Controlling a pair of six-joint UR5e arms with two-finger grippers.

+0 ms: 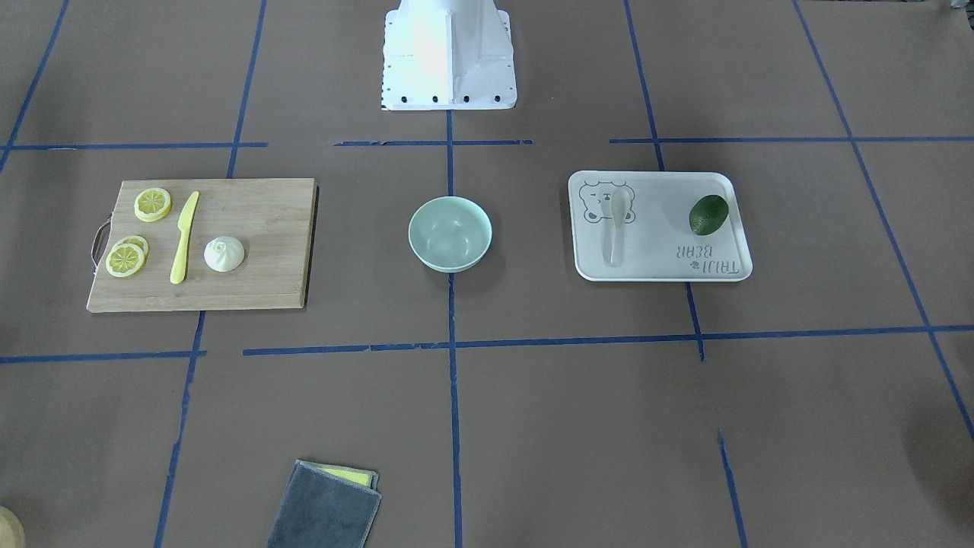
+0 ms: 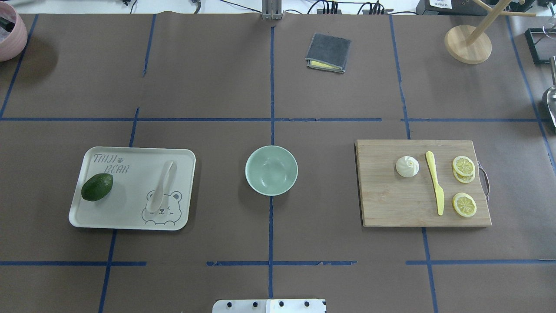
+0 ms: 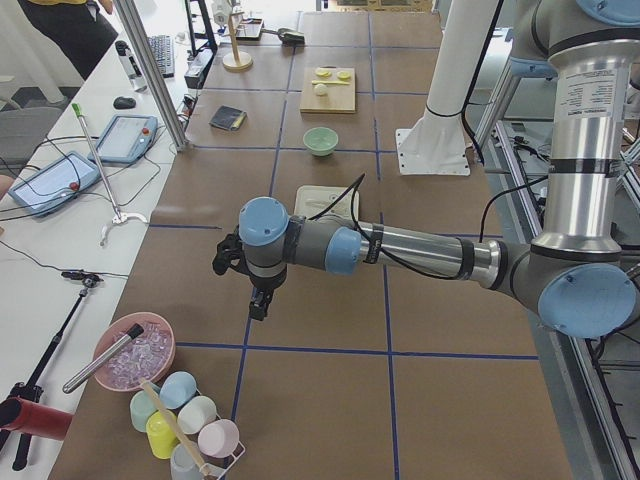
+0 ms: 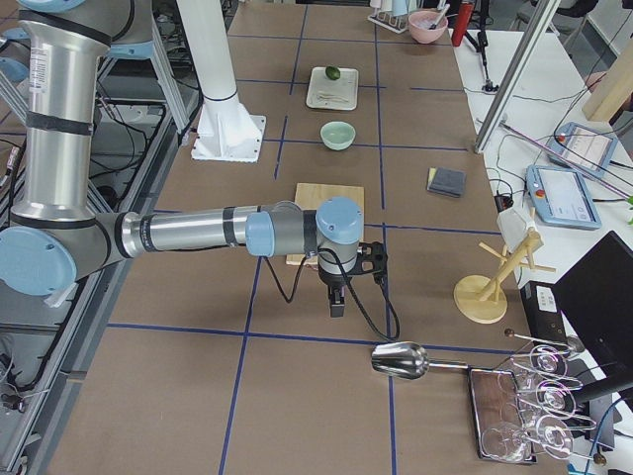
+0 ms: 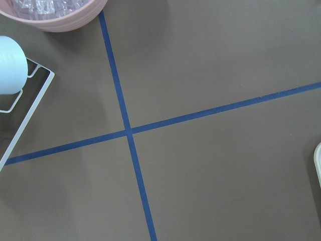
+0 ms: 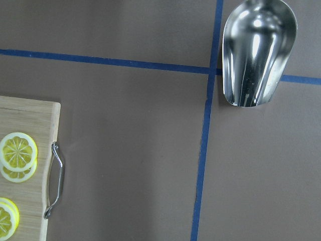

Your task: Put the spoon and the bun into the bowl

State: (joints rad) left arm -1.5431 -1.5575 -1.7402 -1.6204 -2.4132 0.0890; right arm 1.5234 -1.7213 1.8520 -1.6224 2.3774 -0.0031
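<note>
The pale mint-green bowl stands empty at the table's middle, also in the front view. The off-white spoon lies on the bear tray to the bowl's left. The white bun sits on the wooden cutting board to the bowl's right. My left gripper shows only in the exterior left view, pointing down over bare table beyond the tray; it is open. My right gripper shows only in the exterior right view, beyond the board; it is open.
An avocado lies on the tray. A yellow knife and lemon slices lie on the board. A grey cloth, a metal scoop, a pink bowl, a cup rack and a wooden stand sit at the edges.
</note>
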